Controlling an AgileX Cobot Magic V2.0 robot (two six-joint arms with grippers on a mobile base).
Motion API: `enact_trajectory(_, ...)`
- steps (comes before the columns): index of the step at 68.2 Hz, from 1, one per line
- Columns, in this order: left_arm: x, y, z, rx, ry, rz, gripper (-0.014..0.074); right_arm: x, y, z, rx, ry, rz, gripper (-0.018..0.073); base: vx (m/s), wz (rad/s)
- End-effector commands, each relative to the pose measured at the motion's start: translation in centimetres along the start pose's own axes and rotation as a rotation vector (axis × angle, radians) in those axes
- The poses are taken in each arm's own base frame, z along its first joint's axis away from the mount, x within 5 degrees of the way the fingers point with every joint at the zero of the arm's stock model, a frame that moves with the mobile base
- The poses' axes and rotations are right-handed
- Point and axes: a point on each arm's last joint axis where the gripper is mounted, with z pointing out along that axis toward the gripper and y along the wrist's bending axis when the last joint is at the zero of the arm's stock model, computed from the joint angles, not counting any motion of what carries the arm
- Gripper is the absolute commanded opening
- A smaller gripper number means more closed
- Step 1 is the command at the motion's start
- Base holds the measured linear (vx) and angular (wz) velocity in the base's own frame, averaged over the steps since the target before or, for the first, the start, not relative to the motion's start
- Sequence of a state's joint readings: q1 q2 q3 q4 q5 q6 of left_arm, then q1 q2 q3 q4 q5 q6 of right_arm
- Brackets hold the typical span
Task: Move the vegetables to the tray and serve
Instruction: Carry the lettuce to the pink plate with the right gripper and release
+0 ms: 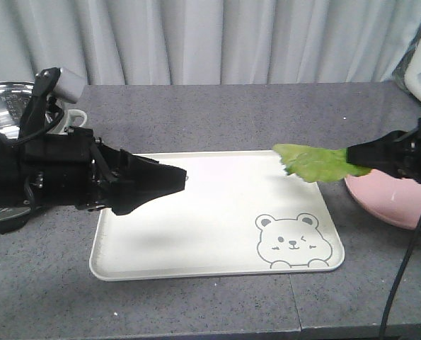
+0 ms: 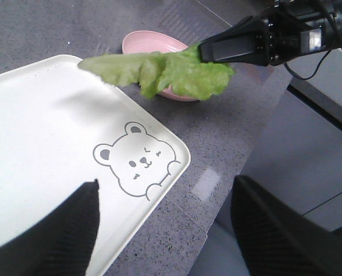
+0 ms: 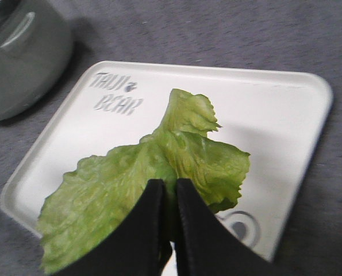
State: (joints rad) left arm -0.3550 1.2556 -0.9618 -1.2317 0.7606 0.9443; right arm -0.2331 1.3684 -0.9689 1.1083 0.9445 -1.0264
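My right gripper [image 1: 352, 152] is shut on the green lettuce leaf [image 1: 310, 162] and holds it in the air over the right edge of the cream tray [image 1: 196, 234]. In the right wrist view the fingers [image 3: 159, 207] pinch the leaf [image 3: 119, 184] above the tray [image 3: 274, 115]. My left gripper [image 1: 183, 176] hovers over the tray's left half, open and empty. In the left wrist view its gripper [image 2: 165, 230] is spread wide over the tray's bear corner [image 2: 44, 144], and the leaf [image 2: 165, 69] hangs from the right gripper [image 2: 216, 49].
The round pink plate [image 1: 390, 200] sits right of the tray, also in the left wrist view [image 2: 145, 41]. A steel pot [image 1: 1, 106] stands at the back left, behind my left arm, also in the right wrist view [image 3: 21, 52]. The table's front edge is near.
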Motion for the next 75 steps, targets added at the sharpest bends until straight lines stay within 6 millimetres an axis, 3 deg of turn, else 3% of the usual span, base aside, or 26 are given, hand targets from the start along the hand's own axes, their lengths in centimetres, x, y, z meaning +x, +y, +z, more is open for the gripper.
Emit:
enact_trajectory(1, -1.1, -1.1, -0.7, 0.037, -0.064, -0.012, 0.0482, -1.5, -0.5, -2.7, 0.097, -0.109, -0.072, -0.0004, 0.0, 0.0)
enact_trajectory(17, -1.1, -1.1, -0.7, 0.037, -0.064, -0.012, 0.0482, -1.7, -3.1, -3.9, 0.344, -0.122, -0.266, -0.0004, 0.0, 0.0)
enact_trajectory(36, -1.1, -1.1, -0.7, 0.037, -0.064, -0.012, 0.0482, -2.1, -4.6, -4.4, 0.511, -0.138, -0.299, -0.0004, 0.0, 0.0)
enact_trajectory(66, -1.1, -1.1, -0.7, 0.037, -0.064, -0.012, 0.0482, -0.6, -8.7, -1.6, 0.552, 0.005, -0.283, 0.0, 0.0, 0.0)
enact_trajectory(75, -1.1, -1.1, -0.7, 0.037, -0.064, -0.012, 0.0482, -0.3, -9.8, -1.0, 0.572, 0.016, -0.264, 0.0045, 0.0, 0.0)
